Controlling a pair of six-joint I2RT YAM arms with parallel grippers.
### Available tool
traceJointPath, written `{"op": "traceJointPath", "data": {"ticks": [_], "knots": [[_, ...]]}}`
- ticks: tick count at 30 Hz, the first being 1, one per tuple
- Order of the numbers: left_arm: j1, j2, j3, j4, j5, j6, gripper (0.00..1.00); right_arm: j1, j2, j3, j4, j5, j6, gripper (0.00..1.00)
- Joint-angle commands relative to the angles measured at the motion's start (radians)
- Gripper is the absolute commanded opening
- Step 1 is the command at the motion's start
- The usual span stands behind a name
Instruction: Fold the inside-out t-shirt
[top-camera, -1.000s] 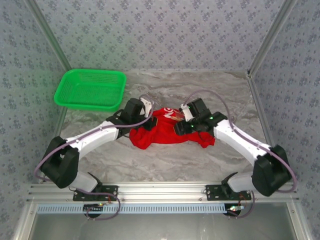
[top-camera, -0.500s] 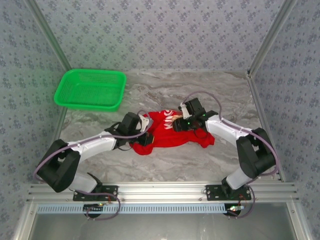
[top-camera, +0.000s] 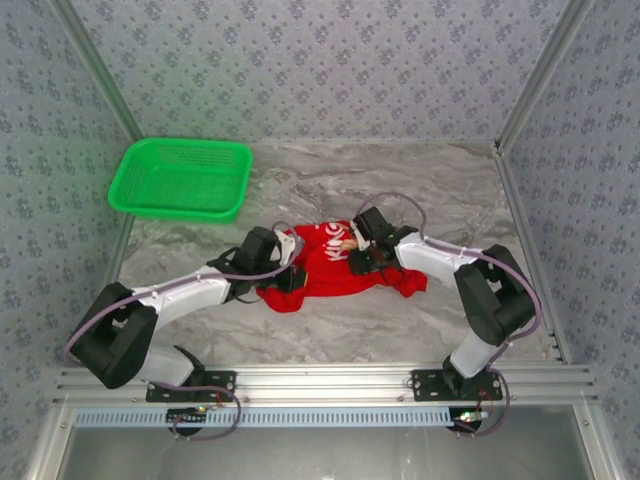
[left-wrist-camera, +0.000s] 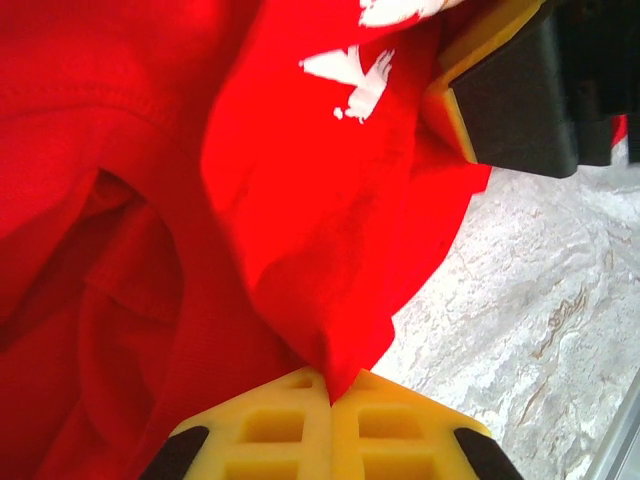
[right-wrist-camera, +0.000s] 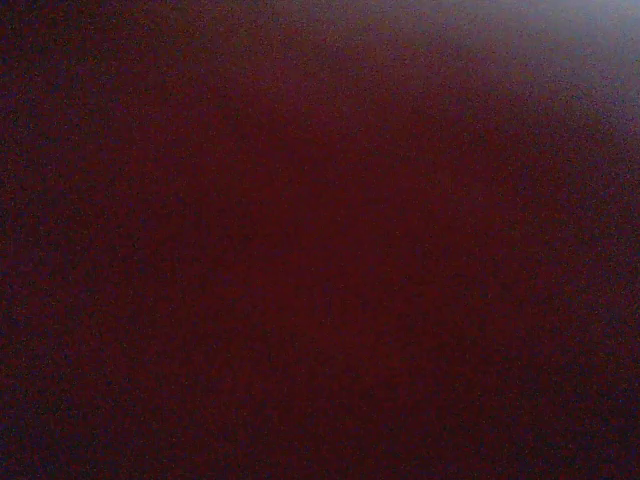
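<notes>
The left claw (left-wrist-camera: 330, 392) pinches the shirt (top-camera: 335, 280) by a fold, jaws tight together; the right claw (top-camera: 358, 256) sits buried in cloth, and I can't tell how wide it stands.

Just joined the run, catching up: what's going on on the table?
Both arms are on a crumpled red t-shirt in the middle of the table. The left gripper is shut, pinching a fold of its edge. The right gripper is pressed into the cloth near the print; open or shut, I can't tell. The shirt is bunched, not yet folded. A green basket sits apart, far left.
</notes>
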Motion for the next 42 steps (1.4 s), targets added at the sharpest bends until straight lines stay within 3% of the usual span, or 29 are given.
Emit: {"op": "traceJointPath", "data": {"ticks": [1, 3, 8, 14, 20, 25, 28, 30, 36, 42], "knots": [[-0.005, -0.065, 0.005, 0.02, -0.041, -0.024, 0.0, 0.001, -0.046, 0.011, -0.063, 0.077, -0.025, 0.13], [-0.004, -0.104, 0.008, 0.023, -0.047, -0.036, 0.0, -0.008, -0.132, 0.013, -0.086, 0.113, -0.064, 0.0], [-0.004, -0.2, 0.015, 0.022, -0.057, -0.043, 0.0, -0.051, -0.387, 0.01, -0.131, 0.114, -0.13, 0.0], [-0.005, -0.294, -0.042, -0.058, -0.06, -0.038, 0.02, -0.125, -0.646, -0.125, -0.148, -0.075, -0.032, 0.0], [-0.043, -0.24, -0.126, -0.095, -0.046, -0.059, 0.06, -0.128, -0.712, -0.308, -0.174, -0.097, 0.138, 0.0], [-0.047, -0.197, -0.083, -0.05, -0.064, -0.06, 0.0, -0.133, -0.694, -0.323, -0.212, -0.032, 0.175, 0.01], [-0.047, -0.19, -0.046, -0.028, -0.058, -0.065, 0.0, -0.111, -0.656, -0.28, -0.218, 0.041, 0.146, 0.24], [-0.048, -0.188, -0.022, -0.019, -0.044, -0.065, 0.0, -0.038, -0.651, -0.254, -0.166, 0.063, 0.074, 0.37], [-0.042, -0.188, 0.052, -0.043, -0.009, -0.064, 0.0, 0.148, -0.558, -0.242, 0.124, 0.007, -0.205, 0.64], [-0.034, -0.21, 0.083, -0.083, -0.003, -0.051, 0.0, 0.203, -0.411, -0.268, 0.351, 0.034, -0.366, 0.73]]}}
